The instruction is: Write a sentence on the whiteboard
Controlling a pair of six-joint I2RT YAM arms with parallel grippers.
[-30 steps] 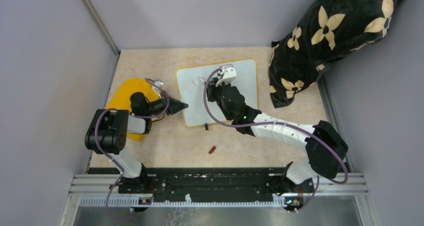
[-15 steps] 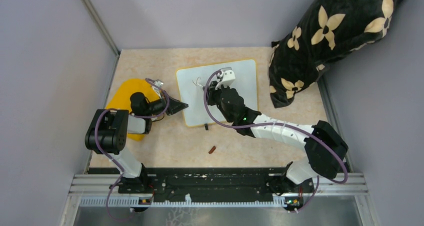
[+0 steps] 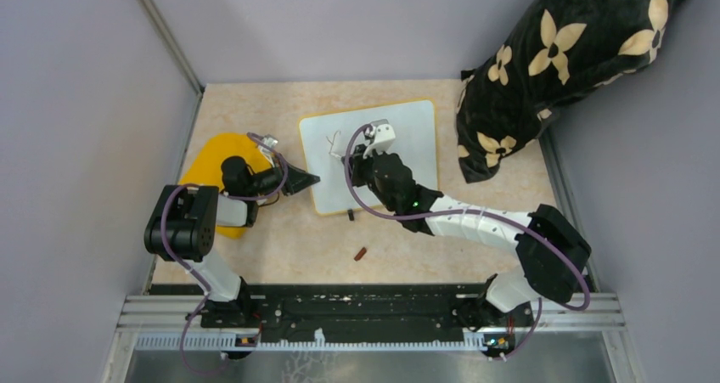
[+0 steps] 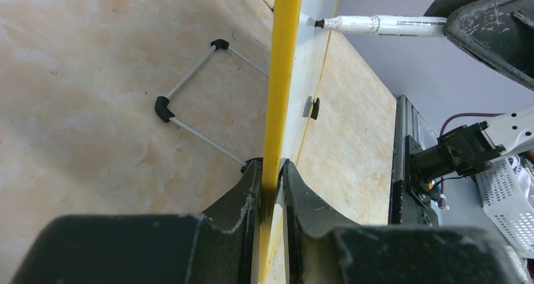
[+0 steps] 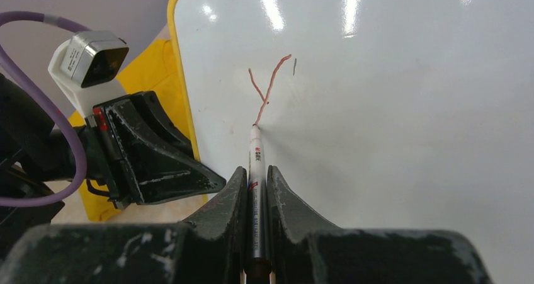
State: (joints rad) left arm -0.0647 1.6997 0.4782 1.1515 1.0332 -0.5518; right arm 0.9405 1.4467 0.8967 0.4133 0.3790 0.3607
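I am watching the right arm stretching from its base at the lower right of the top view, up and left across the table. Its wrist is bending over the whiteboard [image 3: 327, 179], which is sitting in the centre of that view. The right gripper [image 5: 255, 177] is pinching a marker [image 5: 254, 148] between nearly closed fingers. The marker's tip is touching the board at the foot of the sentence [image 5: 269, 89], of which only a reddish Y-shaped stroke is showing. The left arm is folding back on itself at the left of the top view, its forearm reaching right over a yellow cloth [image 3: 204, 158]. The left gripper [image 4: 272, 170] is clamping the board's yellow rim at its left edge, jaws tight against it.
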